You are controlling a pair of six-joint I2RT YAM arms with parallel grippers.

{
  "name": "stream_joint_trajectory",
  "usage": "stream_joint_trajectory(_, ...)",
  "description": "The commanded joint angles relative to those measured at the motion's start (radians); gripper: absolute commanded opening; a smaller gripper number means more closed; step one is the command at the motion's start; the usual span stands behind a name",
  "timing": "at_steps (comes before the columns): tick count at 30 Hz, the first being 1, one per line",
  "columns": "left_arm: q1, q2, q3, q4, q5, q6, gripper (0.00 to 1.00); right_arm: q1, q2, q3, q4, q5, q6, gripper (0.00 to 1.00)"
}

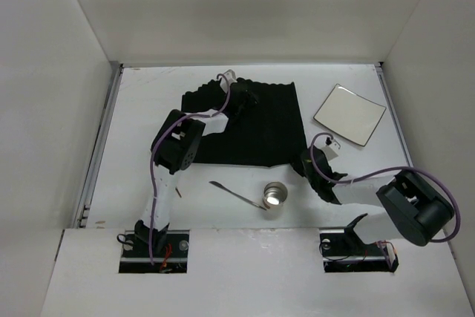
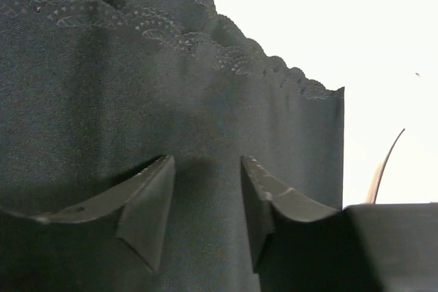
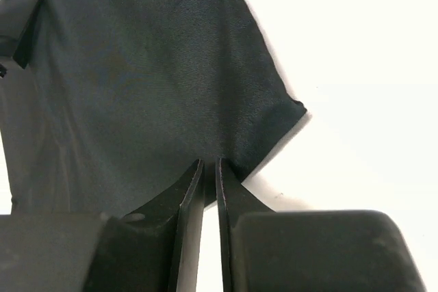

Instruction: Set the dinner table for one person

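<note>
A black cloth placemat (image 1: 256,128) lies wrinkled on the white dinner table (image 1: 148,109), in the middle towards the back. My left gripper (image 1: 243,99) hovers over the mat's far part; in the left wrist view (image 2: 205,165) its jaws are open and empty, with the mat (image 2: 137,87) right below. My right gripper (image 1: 309,159) is at the mat's near right corner. In the right wrist view (image 3: 209,163) its jaws are pinched shut on the edge of the mat (image 3: 150,66).
A square white plate (image 1: 349,114) lies at the back right. A metal cup (image 1: 275,197) stands near the front middle, with a metal utensil (image 1: 231,191) just left of it. Grey rails (image 1: 100,146) run along the table's sides, and white walls stand around it.
</note>
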Motion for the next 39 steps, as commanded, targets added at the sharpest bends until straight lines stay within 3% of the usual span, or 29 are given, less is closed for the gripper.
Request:
stream_joint_trajectory(1,0.003,-0.078,-0.064,0.063,-0.021,0.028,0.45,0.01,-0.036,-0.018,-0.028,0.029,0.012,0.18)
stream_joint_trajectory(7,-0.009,-0.304,-0.236,0.16,-0.029,0.092,0.5,0.015,-0.138,0.025,-0.106,0.033,-0.022,0.2)
stream_joint_trajectory(13,-0.012,-0.531,-0.585,0.301,-0.06,0.065,0.52,0.004,-0.255,0.056,-0.186,0.048,-0.073,0.25)
stream_joint_trajectory(20,0.026,-0.645,-0.935,0.275,-0.139,-0.058,0.5,-0.033,-0.125,0.099,-0.143,0.06,-0.091,0.44)
stream_joint_trajectory(22,0.048,-0.68,-1.009,0.273,-0.15,-0.069,0.5,-0.033,-0.067,0.1,-0.108,0.051,-0.085,0.44)
stream_joint_trajectory(24,0.069,-0.733,-1.078,0.272,-0.15,-0.078,0.5,-0.03,-0.002,0.109,-0.087,0.048,-0.07,0.36)
stream_joint_trajectory(28,0.081,-0.851,-1.161,0.243,-0.167,-0.066,0.5,-0.013,0.041,0.119,-0.088,0.025,-0.035,0.18)
stream_joint_trajectory(31,0.091,-0.945,-1.173,0.174,-0.184,-0.023,0.51,0.009,-0.023,0.106,-0.108,0.033,-0.031,0.18)
stream_joint_trajectory(39,0.003,-1.096,-1.129,0.068,-0.239,0.097,0.51,-0.011,-0.365,0.111,-0.296,0.046,-0.08,0.47)
